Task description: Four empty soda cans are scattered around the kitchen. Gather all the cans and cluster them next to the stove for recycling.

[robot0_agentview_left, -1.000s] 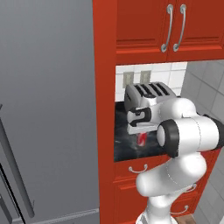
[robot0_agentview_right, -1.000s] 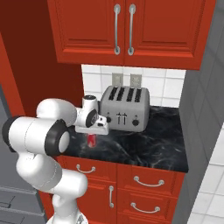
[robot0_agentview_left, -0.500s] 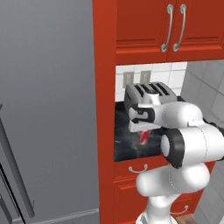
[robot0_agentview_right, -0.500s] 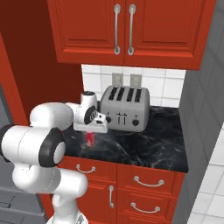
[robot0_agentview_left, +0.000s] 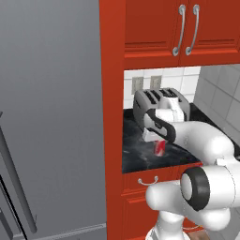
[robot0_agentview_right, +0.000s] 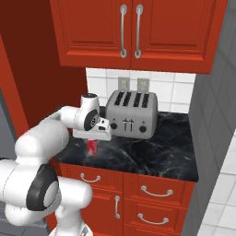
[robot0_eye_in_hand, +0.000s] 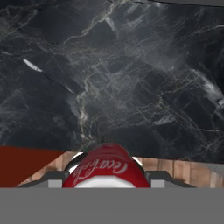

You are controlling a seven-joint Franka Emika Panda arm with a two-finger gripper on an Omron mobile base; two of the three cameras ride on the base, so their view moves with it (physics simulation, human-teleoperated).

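A red soda can (robot0_agentview_right: 92, 146) hangs just above the black marbled countertop (robot0_agentview_right: 152, 152), near its front left corner. My gripper (robot0_agentview_right: 93, 141) is shut on it from above. From the left base view the red soda can (robot0_agentview_left: 160, 147) shows under the hand, in front of the toaster, with the gripper (robot0_agentview_left: 159, 142) around its top. In the hand view the can (robot0_eye_in_hand: 105, 169) sits between the fingertips, with the counter's front edge and the wooden floor below it. The stove is out of view.
A silver four-slot toaster (robot0_agentview_right: 132, 115) stands right behind the hand. A tall red cabinet side (robot0_agentview_left: 111, 93) and a grey fridge (robot0_agentview_left: 47, 117) rise to the left. Upper cabinet doors (robot0_agentview_right: 131, 32) hang overhead. A grey tiled wall (robot0_agentview_right: 209, 138) closes off the counter's right end.
The arm's elbow has swung down and toward the base. The hand has kept the red can over the counter's front left corner, shifting only slightly.
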